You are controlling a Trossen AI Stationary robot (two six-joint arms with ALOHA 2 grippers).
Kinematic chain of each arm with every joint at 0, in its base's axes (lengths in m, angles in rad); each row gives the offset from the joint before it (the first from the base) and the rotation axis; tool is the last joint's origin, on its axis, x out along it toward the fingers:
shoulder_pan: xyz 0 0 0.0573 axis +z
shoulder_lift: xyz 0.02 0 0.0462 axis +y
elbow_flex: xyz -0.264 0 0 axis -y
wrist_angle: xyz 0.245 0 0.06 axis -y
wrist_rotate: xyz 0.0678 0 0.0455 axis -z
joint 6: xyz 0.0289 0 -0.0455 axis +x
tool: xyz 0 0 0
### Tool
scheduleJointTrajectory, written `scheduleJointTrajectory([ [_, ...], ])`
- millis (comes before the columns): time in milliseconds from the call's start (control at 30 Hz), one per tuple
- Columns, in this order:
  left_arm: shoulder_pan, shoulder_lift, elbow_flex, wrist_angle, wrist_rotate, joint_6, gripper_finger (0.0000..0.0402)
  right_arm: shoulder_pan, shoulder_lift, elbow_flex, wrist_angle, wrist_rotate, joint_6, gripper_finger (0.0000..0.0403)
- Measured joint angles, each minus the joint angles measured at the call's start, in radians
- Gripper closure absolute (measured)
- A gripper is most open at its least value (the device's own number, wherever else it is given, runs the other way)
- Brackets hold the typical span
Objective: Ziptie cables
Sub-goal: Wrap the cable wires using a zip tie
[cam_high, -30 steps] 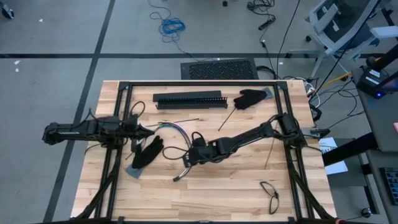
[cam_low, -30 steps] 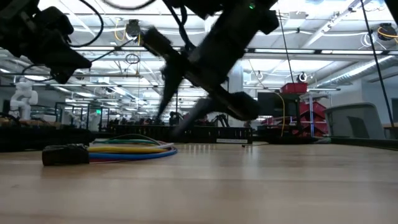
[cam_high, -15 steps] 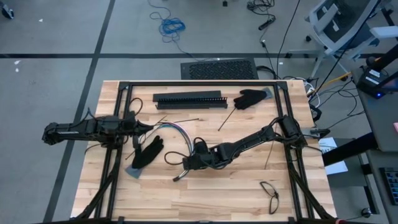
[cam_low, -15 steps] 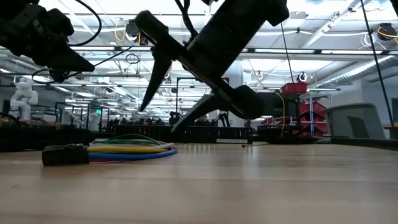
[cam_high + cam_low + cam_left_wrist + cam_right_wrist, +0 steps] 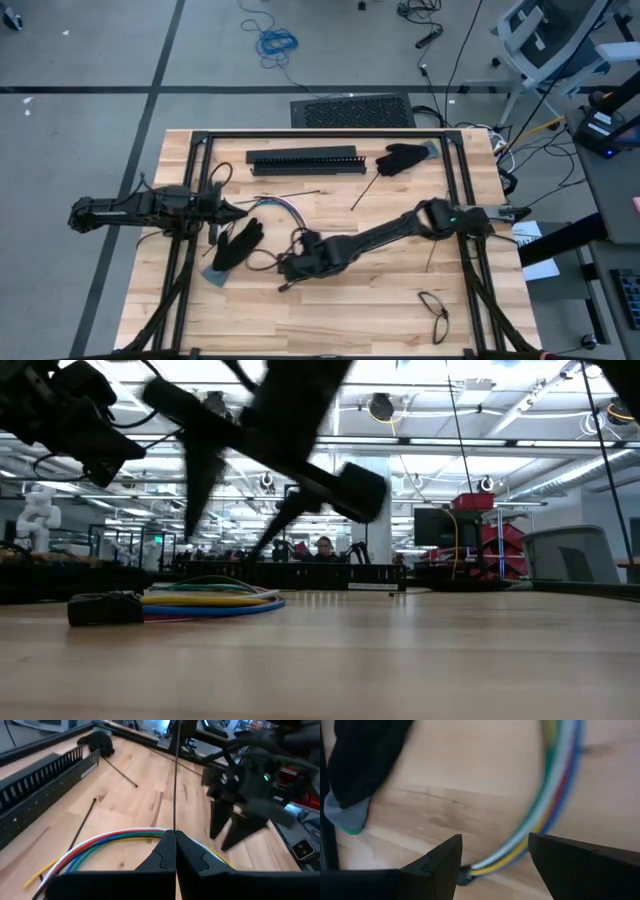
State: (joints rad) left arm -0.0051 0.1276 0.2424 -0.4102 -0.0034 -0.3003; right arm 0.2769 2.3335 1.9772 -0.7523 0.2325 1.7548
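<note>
The table (image 5: 330,320) is carrying everything. The right gripper (image 5: 287,267) is hovering spread above the cables (image 5: 555,805), a glove (image 5: 236,245) just beside it. The left gripper (image 5: 170,851) is pinching a tie (image 5: 175,775) shut, off beyond the glove. Dropping askew, the fingers might snag the glove instead.

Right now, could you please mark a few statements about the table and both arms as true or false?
1. The left gripper is shut on a thin black strip. True.
2. The right gripper is shut on the cables. False: its jaws are open above them.
3. A black glove lies near the cables. True.
4. The slotted bar lies at the table's near edge. False: it lies at the far edge.
5. The glasses rest on the cables. False: they lie apart, near a table corner.
</note>
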Motion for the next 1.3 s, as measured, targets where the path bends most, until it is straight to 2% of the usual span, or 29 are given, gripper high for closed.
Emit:
scheduleJointTrajectory([
  [100, 0.0, 0.0, 0.0, 0.04, -0.004, 0.057, 0.0402, -0.002, 0.081, 0.208, -0.071, 0.07, -0.078, 0.0177],
  [167, 0.0, 0.004, -0.009, 0.094, -0.01, 0.078, 0.0402, 0.007, 0.102, 0.313, -0.101, 0.204, -0.133, 0.0177],
  [233, 0.0, 0.008, -0.023, 0.145, -0.018, 0.069, 0.0401, 0.013, 0.099, 0.362, -0.128, 0.334, -0.165, 0.0177],
  [300, 0.0, 0.008, -0.033, 0.192, -0.035, 0.045, 0.0401, 0.017, 0.087, 0.381, -0.207, 0.38, -0.179, 0.0177],
  [467, 0.0, 0.014, -0.076, 0.301, -0.077, -0.016, 0.0402, 0.018, 0.079, 0.374, -0.396, 0.285, -0.182, 0.0177],
  [600, 0.012, 0.028, -0.153, 0.469, -0.08, -0.122, 0.0401, 0.026, 0.079, 0.376, -0.329, 0.336, -0.234, 0.0177],
  [733, 0.029, 0.033, -0.188, 0.506, -0.094, -0.198, 0.0401, 0.027, 0.079, 0.376, -0.331, 0.337, -0.273, 0.0177],
  [933, 0.031, 0.033, -0.187, 0.504, -0.081, -0.209, 0.0401, 0.069, 0.08, 0.325, -0.523, 0.252, -0.072, 0.0177],
  [1000, 0.031, 0.033, -0.187, 0.506, -0.08, -0.21, 0.0401, 0.088, 0.083, 0.27, -0.484, 0.185, 0.003, 0.0177],
  [1100, 0.031, 0.033, -0.187, 0.506, -0.079, -0.21, 0.0401, 0.102, 0.086, 0.195, -0.315, 0.107, 0.053, 0.0177],
  [1200, 0.031, 0.033, -0.187, 0.505, -0.077, -0.211, 0.0401, 0.095, 0.086, 0.14, -0.15, 0.064, 0.078, 0.0177],
  [1300, 0.031, 0.033, -0.187, 0.504, -0.067, -0.211, 0.0401, 0.074, 0.086, 0.114, -0.103, 0.053, 0.107, 0.0177],
])
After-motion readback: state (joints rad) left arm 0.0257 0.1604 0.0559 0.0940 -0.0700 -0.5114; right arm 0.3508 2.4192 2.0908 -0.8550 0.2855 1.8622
